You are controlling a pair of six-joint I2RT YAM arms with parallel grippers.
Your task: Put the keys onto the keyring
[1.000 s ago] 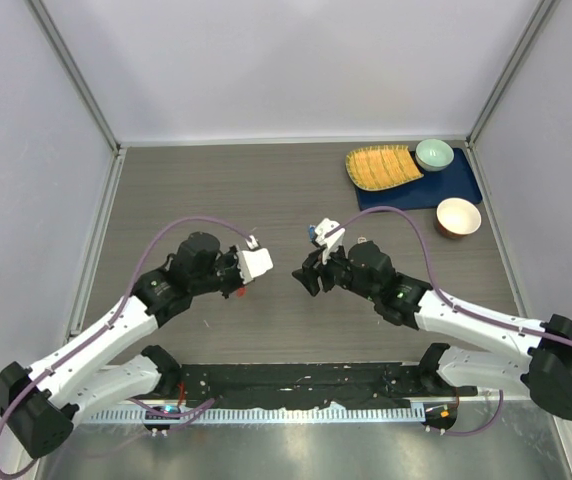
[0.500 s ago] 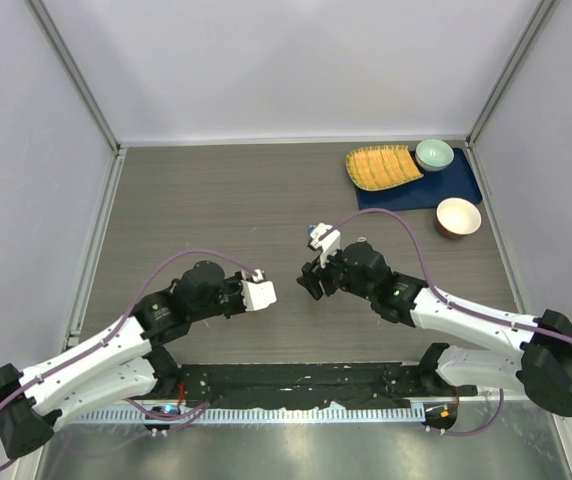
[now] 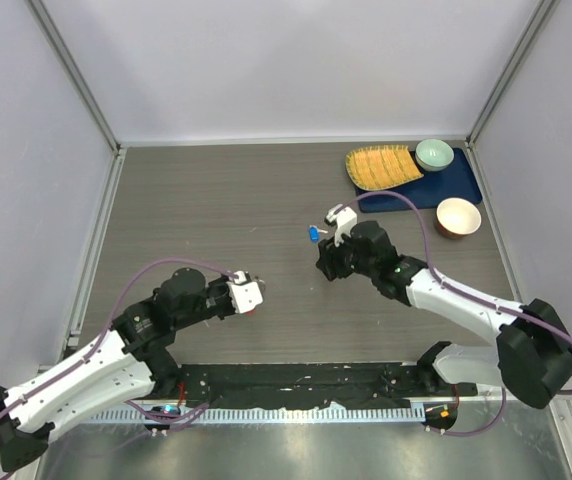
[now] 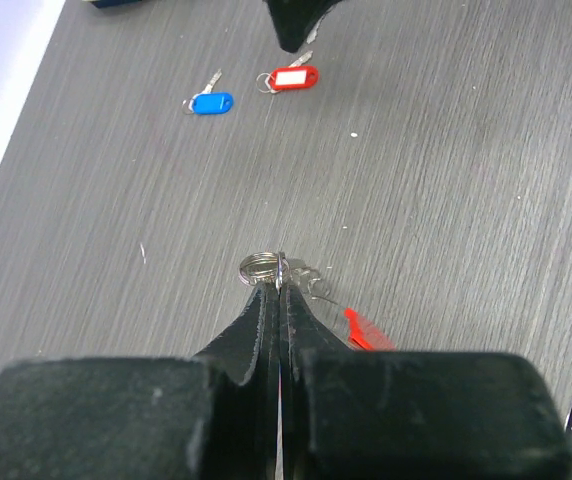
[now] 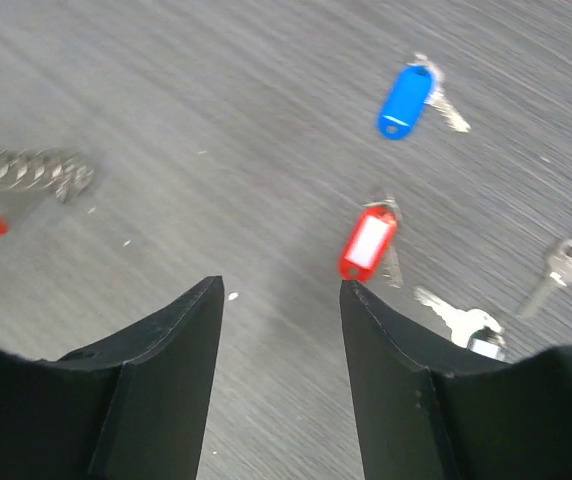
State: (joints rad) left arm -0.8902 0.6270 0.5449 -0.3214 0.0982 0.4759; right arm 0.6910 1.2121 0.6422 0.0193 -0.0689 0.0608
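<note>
The right gripper (image 5: 279,290) shows two black fingers (image 5: 156,370) near the bottom, with a wide gap and nothing in it. Just past the right finger lies a red key (image 5: 368,243) with a white label. Farther off lies a blue key (image 5: 404,100). A silver key (image 5: 566,265) lies at the right, and a second silver key (image 5: 456,318) lies nearer. At the left edge is the keyring (image 5: 26,170), a silver chain with a bit of red beside it, held by the left gripper above the grey table (image 5: 216,80).

We see bright even light, faint shadows, left fingers (image 4: 251,340) fuzzy up close, table (image 5: 166,80) streaky and blurred beyond right fingers (image 5: 156,390).
</note>
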